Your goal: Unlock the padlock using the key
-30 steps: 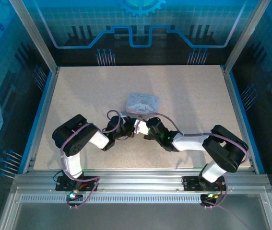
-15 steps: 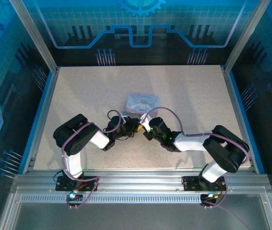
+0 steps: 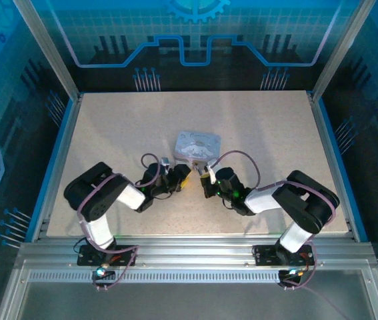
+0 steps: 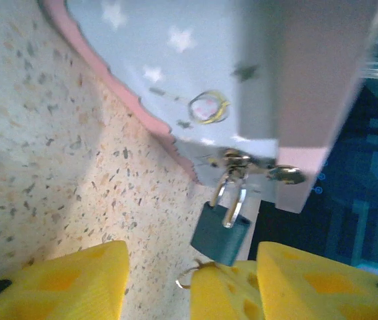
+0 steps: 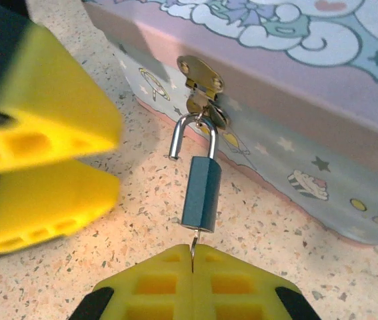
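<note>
Now the left fingers (image 4: 55, 283) stand apart, drawn back from the padlock (image 5: 201, 193); it hangs from the hasp (image 5: 201, 75) of the tin (image 5: 309, 100), one shackle (image 5: 192, 133) leg free, apparently unlocked; the right fingers (image 5: 242, 277) stay clamped on the key (image 5: 193, 248) in its base.

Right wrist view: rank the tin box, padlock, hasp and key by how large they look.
1. tin box, cut off by the frame
2. padlock
3. hasp
4. key, mostly hidden between the pads of the right gripper, so its true size is unsure
</note>
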